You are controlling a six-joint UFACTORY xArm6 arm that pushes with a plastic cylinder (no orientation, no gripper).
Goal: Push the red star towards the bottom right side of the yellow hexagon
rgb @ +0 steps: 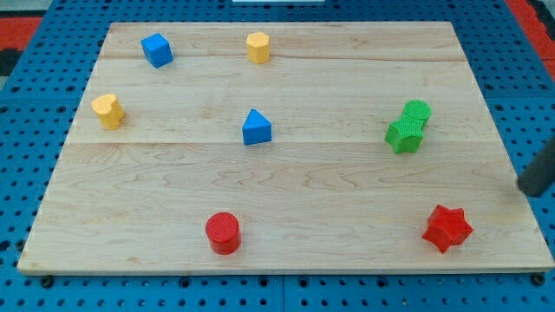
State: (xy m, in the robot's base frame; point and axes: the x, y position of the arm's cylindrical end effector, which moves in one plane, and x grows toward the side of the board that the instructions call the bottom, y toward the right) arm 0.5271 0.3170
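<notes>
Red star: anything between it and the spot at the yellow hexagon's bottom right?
Nothing sits squarely on that line. The red star is at the view's bottom right, the yellow hexagon at the top. The blue triangle lies well left of the path, just below the hexagon, and would not be clipped. My tip is right of the star, apart from it.

Wooden bench w/ blocks resting on it: blue cube, yellow hexagon, yellow heart, blue triangle, two touching green blocks, red cylinder, red star.
</notes>
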